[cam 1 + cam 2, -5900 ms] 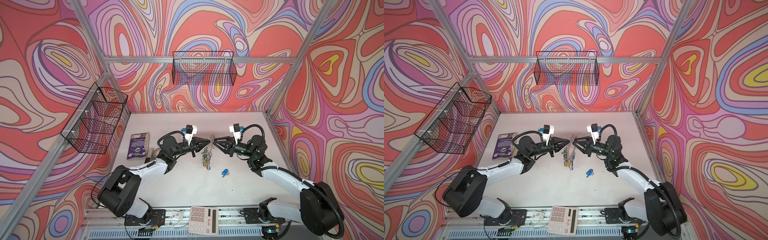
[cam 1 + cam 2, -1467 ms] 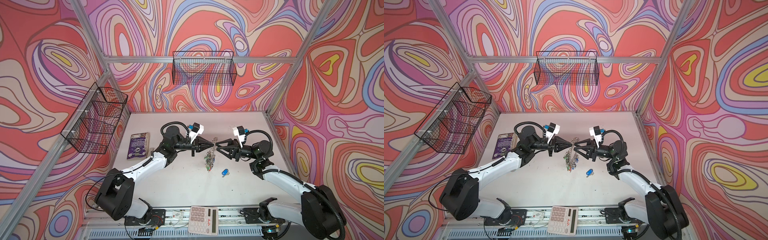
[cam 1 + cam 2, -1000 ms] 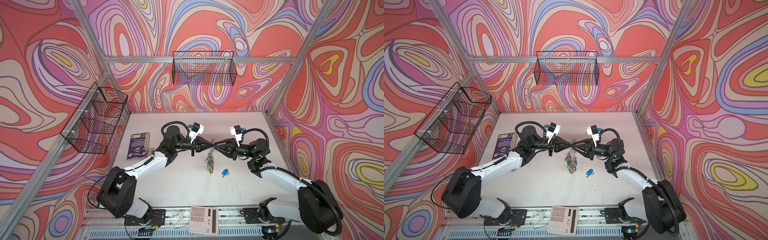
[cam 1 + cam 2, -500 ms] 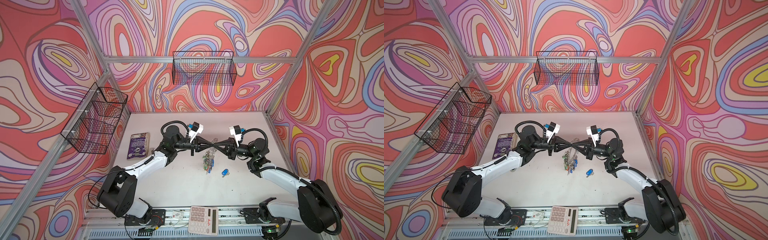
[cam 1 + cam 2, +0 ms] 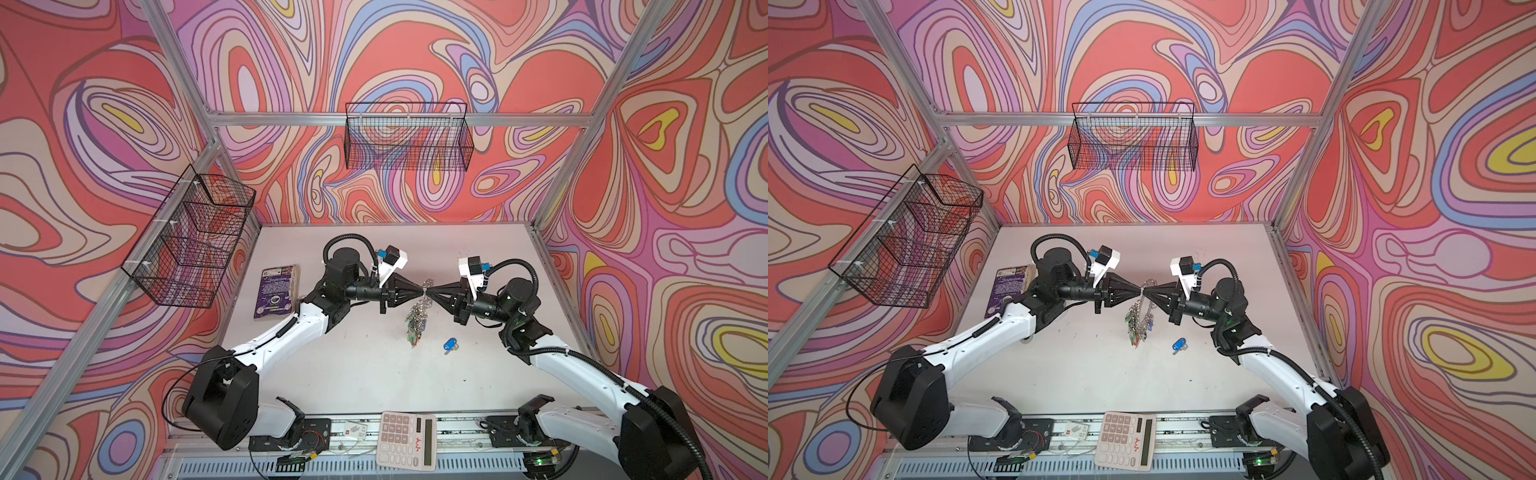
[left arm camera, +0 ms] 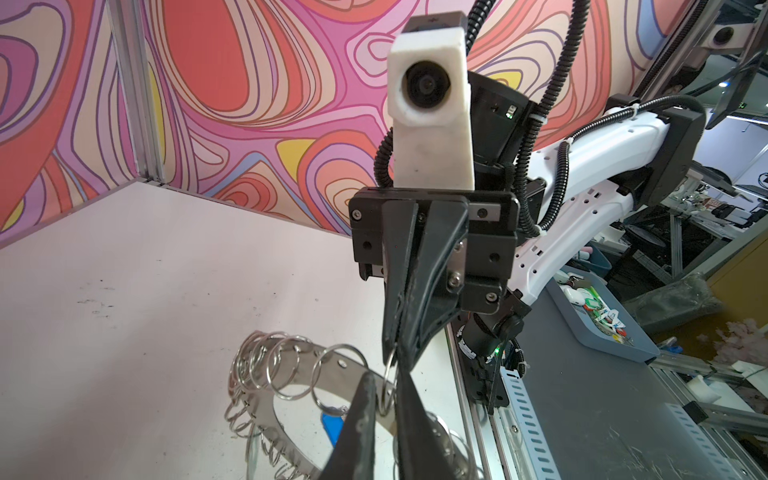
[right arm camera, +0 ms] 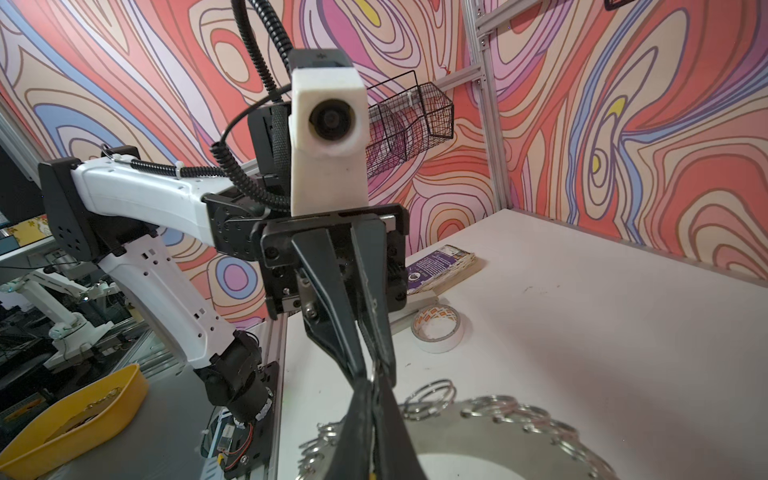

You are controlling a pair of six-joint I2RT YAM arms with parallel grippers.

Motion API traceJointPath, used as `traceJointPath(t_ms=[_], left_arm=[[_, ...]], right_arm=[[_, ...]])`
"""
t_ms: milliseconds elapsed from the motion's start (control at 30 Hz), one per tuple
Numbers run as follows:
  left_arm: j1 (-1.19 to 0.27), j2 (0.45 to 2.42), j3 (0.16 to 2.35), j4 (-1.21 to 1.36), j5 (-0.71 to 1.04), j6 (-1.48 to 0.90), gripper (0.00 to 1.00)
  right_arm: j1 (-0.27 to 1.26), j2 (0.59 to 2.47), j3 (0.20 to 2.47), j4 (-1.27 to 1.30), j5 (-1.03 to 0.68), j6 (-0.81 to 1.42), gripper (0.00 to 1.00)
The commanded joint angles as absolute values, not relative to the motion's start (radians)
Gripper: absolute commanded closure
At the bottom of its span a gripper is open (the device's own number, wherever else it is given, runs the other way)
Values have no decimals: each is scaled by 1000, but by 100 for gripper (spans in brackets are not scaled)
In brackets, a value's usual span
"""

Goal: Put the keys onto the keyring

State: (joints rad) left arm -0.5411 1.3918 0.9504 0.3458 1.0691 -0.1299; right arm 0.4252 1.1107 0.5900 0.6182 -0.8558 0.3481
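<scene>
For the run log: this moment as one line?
left gripper: slightly open; right gripper: shut on keyring; keyring: gripped edge raised; blue key: on table

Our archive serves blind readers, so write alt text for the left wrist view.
The right gripper, shut, pinches a small split ring at the rim of the grey keyring, its white wrist camera facing the lens. The left gripper flanks the same ring, a narrow gap between its fingers, above a white table.

I class my workplace as a robotics lab test cell. Aluminium framing (image 5: pixel 399 118) (image 5: pixel 1129 120) crosses the upper middle of both top views, swirl-printed panels (image 5: pixel 62 187) wall the white table (image 5: pixel 353 374), and the wrist views show a parts bin (image 6: pixel 602 336) and another white arm (image 7: pixel 62 309) beyond.
</scene>
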Motion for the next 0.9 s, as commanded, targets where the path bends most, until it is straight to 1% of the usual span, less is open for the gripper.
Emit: traceJointPath(t_ms=[0, 167, 300, 367, 467, 567, 767, 867], left_arm=[[-532, 1371, 980, 274, 1077, -73, 82], [-516, 1344, 984, 219, 1075, -38, 74], [-505, 1325, 975, 162, 1083, -3, 75], [-505, 1322, 972, 127, 1077, 14, 74], [-505, 1312, 970, 57, 1082, 88, 66], [-505, 1318, 969, 27, 1056, 138, 61], [-510, 1374, 991, 77, 1074, 116, 59], [-517, 1401, 1020, 47, 1073, 144, 58]], right_arm=[[424, 1092, 558, 714, -831, 276, 100], [429, 1081, 536, 735, -836, 214, 100], [433, 1089, 538, 724, -846, 200, 100], [435, 1092, 532, 724, -841, 194, 100], [439, 1099, 524, 724, -846, 190, 100], [447, 1106, 515, 731, -845, 192, 100], [461, 1116, 505, 759, -847, 209, 100], [468, 1120, 506, 762, -850, 210, 100]])
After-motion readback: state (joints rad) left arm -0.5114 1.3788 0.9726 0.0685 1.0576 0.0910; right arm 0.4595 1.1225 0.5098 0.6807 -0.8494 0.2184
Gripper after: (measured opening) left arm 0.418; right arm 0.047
